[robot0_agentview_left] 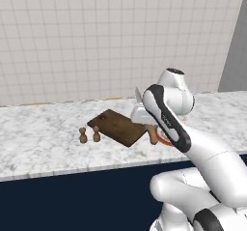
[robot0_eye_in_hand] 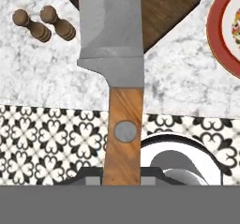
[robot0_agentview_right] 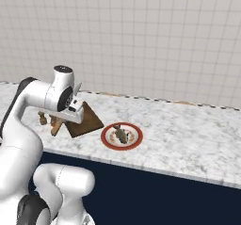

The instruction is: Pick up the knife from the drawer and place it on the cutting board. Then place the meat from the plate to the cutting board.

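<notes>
1. The knife is in my grasp: its tan wooden handle runs down into my gripper and its silver blade points away from me, over the near corner of the cutting board.
2. My gripper is pinched tight on the handle's lower end, fingers pressed against the wood.
3. In the left base view the knife handle hangs just past the board's right corner, above the tabletop, and I cannot tell whether it touches anything below.
4. The cutting board lies flat on the marble, bare on top.
5. Just right of the board sits the plate with the meat on its pale centre.
6. Two small brown shakers stand upright, close together, left of the board.
</notes>
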{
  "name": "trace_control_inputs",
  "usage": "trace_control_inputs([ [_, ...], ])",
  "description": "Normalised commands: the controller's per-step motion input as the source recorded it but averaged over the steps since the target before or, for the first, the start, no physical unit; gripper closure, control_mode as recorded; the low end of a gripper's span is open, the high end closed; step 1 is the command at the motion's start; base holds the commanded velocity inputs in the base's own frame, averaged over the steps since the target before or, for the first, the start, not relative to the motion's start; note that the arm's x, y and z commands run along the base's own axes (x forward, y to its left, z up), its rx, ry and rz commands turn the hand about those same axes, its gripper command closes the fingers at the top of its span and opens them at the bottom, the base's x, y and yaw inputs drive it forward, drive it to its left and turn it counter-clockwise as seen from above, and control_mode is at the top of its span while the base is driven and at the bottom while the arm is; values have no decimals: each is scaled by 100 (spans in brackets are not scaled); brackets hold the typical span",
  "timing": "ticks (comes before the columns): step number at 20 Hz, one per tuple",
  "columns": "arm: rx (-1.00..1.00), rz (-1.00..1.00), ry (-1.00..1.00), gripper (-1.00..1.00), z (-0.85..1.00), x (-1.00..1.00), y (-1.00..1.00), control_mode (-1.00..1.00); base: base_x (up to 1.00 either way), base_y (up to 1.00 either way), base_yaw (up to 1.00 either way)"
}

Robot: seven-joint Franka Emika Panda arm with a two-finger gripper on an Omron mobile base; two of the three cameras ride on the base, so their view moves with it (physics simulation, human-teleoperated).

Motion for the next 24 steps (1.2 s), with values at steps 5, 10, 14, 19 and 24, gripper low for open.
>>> trace_control_inputs([
  [5, -26, 34, 11, 100, -51, 90, 3, -100, 0, 0, 0],
  [10, -30, 28, 5, 100, -38, 87, 7, -100, 0, 0, 0],
  [14, -15, 20, 0, 100, -30, 75, 23, -100, 0, 0, 0],
  [19, -1, 12, -5, 100, -44, 70, 38, -100, 0, 0, 0],
  [24, 0, 8, -8, 100, -47, 49, 37, -100, 0, 0, 0],
])
